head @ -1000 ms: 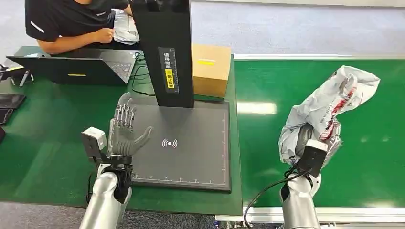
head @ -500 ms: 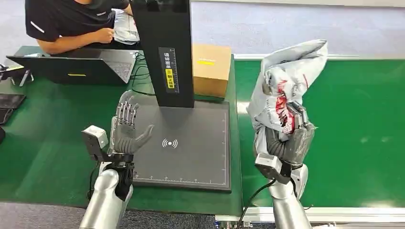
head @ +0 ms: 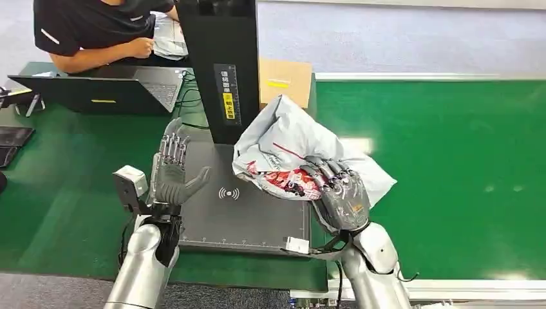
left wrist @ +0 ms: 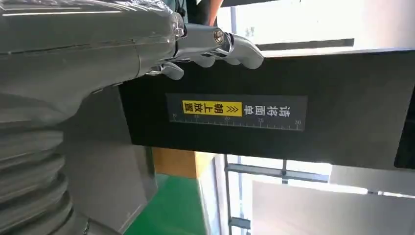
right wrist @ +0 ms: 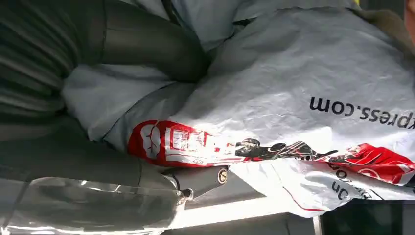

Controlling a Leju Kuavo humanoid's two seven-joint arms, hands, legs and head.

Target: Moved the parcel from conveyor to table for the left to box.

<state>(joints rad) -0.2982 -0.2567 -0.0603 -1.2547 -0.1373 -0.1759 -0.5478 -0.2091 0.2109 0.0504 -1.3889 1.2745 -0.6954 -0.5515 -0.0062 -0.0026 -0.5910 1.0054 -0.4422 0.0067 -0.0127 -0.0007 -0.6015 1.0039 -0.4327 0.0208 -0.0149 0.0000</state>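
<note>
A crumpled grey plastic parcel (head: 293,145) with red print hangs over the right part of the dark scanner pad (head: 212,219), and my right hand (head: 338,193) grips it from above. Close up, the same parcel (right wrist: 293,88) lies pressed against that hand's fingers (right wrist: 147,49). My left hand (head: 172,174) stands upright and open over the pad's left edge, palm toward the parcel, holding nothing. Its fingers (left wrist: 215,44) reach before the black scanner column (left wrist: 303,112).
The black scanner column (head: 222,64) rises at the pad's back, a cardboard box (head: 286,80) behind it. The green conveyor belt (head: 451,167) runs on the right. A person (head: 96,29) sits at the far left by a laptop (head: 96,90); cables lie nearby.
My right hand carried the parcel leftward from the conveyor, turning palm down, until it hangs over the scanner pad. The left hand stayed open in place.
</note>
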